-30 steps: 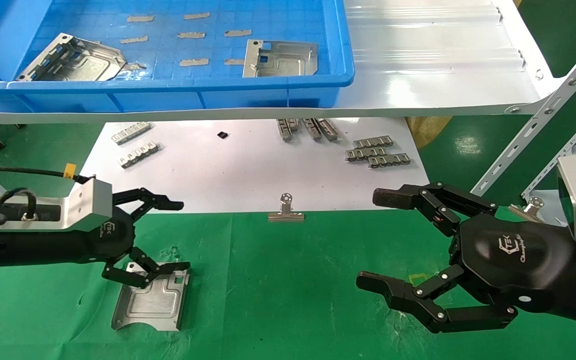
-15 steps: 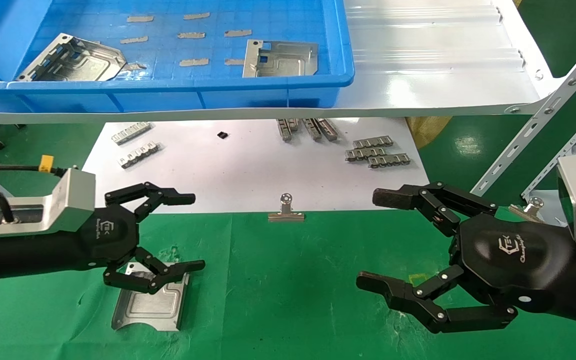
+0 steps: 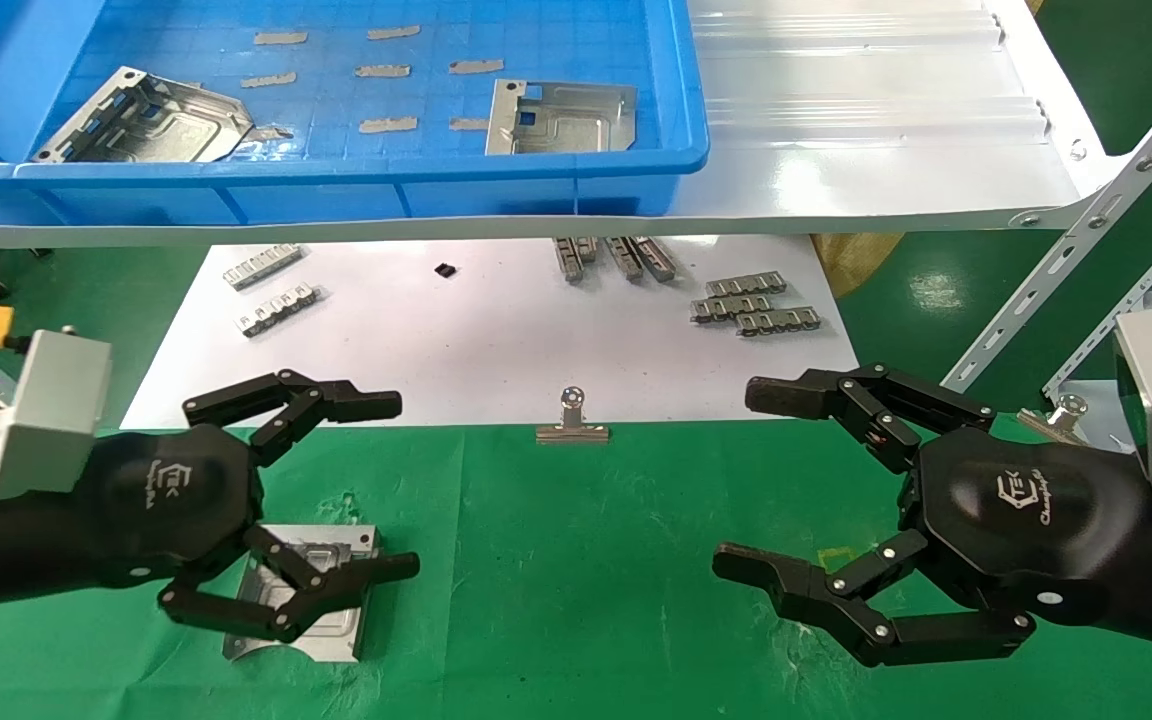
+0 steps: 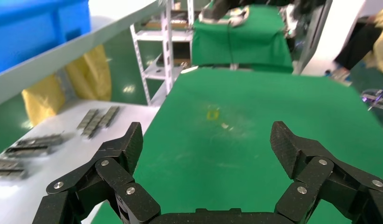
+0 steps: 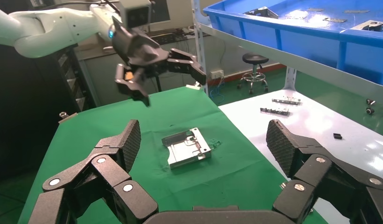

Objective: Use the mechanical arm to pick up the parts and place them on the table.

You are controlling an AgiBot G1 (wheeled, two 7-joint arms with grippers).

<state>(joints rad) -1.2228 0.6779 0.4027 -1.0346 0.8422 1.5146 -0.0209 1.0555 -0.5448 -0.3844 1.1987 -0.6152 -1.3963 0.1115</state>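
One silver plate (image 3: 331, 548) lies flat on the green cloth table (image 3: 576, 580) at the front left; it also shows in the right wrist view (image 5: 185, 148). My left gripper (image 3: 406, 485) is open and empty, raised above the plate, and its lower finger hides part of the plate. It shows in the air in the right wrist view (image 5: 173, 88), and its own view (image 4: 205, 140) shows only cloth between its fingers. My right gripper (image 3: 736, 478) is open and empty over the cloth at the right (image 5: 203, 140). Two more plates (image 3: 151, 120) (image 3: 561, 118) lie in the blue bin (image 3: 336, 185).
The bin stands on a glossy white shelf (image 3: 886, 150) overhanging the back. Under it a white sheet (image 3: 496, 340) holds small grey comb-like strips (image 3: 756, 305) (image 3: 271, 290). A binder clip (image 3: 572, 420) stands at the cloth's edge. Slanted shelf struts (image 3: 1066, 260) are at the right.
My left gripper has moved towards the right and lifted off the plate, still open. The plate stays on the cloth. The right arm has not moved.
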